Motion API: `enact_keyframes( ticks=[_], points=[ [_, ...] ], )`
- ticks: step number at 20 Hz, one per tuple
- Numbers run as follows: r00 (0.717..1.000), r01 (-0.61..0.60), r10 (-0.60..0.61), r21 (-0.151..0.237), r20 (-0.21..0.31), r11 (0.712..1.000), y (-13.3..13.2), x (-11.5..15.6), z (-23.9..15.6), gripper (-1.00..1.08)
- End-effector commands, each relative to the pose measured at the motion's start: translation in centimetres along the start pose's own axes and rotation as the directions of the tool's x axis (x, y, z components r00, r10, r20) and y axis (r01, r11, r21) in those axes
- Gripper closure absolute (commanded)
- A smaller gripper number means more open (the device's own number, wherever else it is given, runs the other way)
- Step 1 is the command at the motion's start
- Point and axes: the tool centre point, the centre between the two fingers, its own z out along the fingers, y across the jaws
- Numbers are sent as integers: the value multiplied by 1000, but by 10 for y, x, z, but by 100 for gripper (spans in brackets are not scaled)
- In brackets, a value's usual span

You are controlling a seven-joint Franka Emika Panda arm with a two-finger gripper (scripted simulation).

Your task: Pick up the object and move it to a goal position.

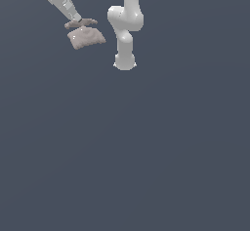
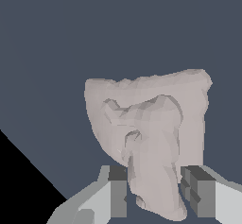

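The exterior view shows the white Panda arm (image 1: 125, 28) rising from its base near the upper centre of a uniform dark blue-grey floor (image 1: 146, 152); a second section of the arm enters from the upper corner on the exterior view's left and slopes down toward the object; the pincer (image 1: 79, 21) sits at the end of that section.

The object (image 1: 86, 36) is a pale pinkish-beige, mottled lump with an irregular, roughly blocky outline; it lies directly below the pincer, on the exterior view's left of the arm base and well apart from it; whether it rests on the floor or is lifted clear cannot be told from this view.

In the wrist view the object (image 2: 151, 133) fills the middle of the frame; its surface is folded and uneven, with a raised ridge running toward the pincer (image 2: 153, 194); the narrow end of the object sits between the two fingers; the grey finger pads (image 2: 118, 192) stand on either side of it, and both appear to touch its flanks; the pincer is thus held open by the width of the object's end and grips the object.
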Motion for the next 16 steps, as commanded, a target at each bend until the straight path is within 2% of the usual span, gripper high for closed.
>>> enact_keyframes(
  ticks=[1, 8, 16],
  points=[
    [1000, 1, -1, 0, 2, 1000, -6, -2, -21, 108],
    [1000, 3, -3, 3, 5, 1000, -19, -4, -58, 108],
    [1000, 5, -5, 6, 8, 1000, -26, -4, -75, 108]
  ],
)
